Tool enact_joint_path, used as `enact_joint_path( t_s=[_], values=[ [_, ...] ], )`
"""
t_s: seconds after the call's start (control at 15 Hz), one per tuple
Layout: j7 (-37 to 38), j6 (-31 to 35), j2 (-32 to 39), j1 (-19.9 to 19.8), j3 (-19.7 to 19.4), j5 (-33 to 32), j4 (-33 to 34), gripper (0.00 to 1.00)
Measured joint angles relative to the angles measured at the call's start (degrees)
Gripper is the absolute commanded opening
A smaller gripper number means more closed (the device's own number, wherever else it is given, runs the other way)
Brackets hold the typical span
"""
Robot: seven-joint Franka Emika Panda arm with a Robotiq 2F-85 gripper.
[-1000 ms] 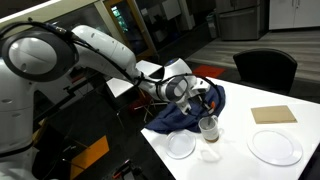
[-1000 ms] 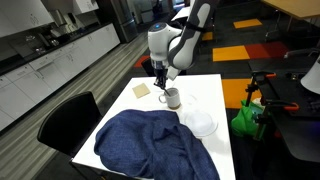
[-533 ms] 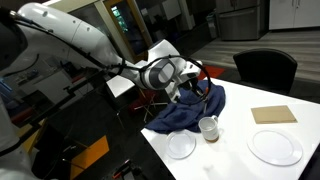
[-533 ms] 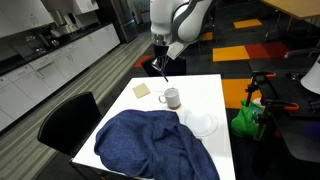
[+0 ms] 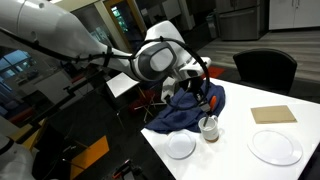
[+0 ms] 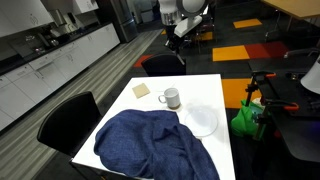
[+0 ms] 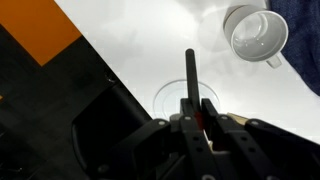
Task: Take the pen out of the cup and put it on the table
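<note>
In the wrist view my gripper (image 7: 197,106) is shut on the pen (image 7: 190,75). The pen looks like a thin dark stick jutting out past the fingertips, orange-red where the jaws clamp it. The white cup (image 7: 256,33) stands on the white table (image 7: 130,50) far below, and its inside looks empty. In both exterior views the gripper (image 5: 200,82) (image 6: 178,32) hangs high above the cup (image 5: 209,127) (image 6: 171,98). The pen can be made out in exterior view 1.
A dark blue cloth (image 5: 185,112) (image 6: 150,145) covers a large part of the table. A small plate (image 5: 181,146) (image 6: 203,121) lies beside the cup. A larger plate (image 5: 275,147), under the gripper in the wrist view, and a tan square (image 5: 273,115) (image 6: 142,89) lie farther off.
My gripper was down at the cup one second ago. It has since risen well above the table with the pen in its jaws. The cup has stayed in place.
</note>
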Motion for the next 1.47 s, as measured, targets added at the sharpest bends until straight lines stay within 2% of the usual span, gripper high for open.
enact_joint_path(
  t_s=[0.2,0.47,0.8,1.33,1.4,1.47],
  values=[
    [-1.9,-2.2,1.1,-5.3,3.5,4.7,-0.3,0.04],
    [-5.5,-2.4,6.0,-9.9,6.1,11.5,-0.1,0.04],
    [-10.1,-4.4,15.1,-13.5,8.2,18.7,2.9,0.04],
    [-12.3,-9.8,30.3,-17.3,9.9,25.3,14.2,0.04],
    [-12.3,-10.1,31.9,-17.6,9.9,25.7,15.5,0.05],
    [-12.3,-10.4,33.5,-17.7,9.9,25.9,16.9,0.31]
  ],
)
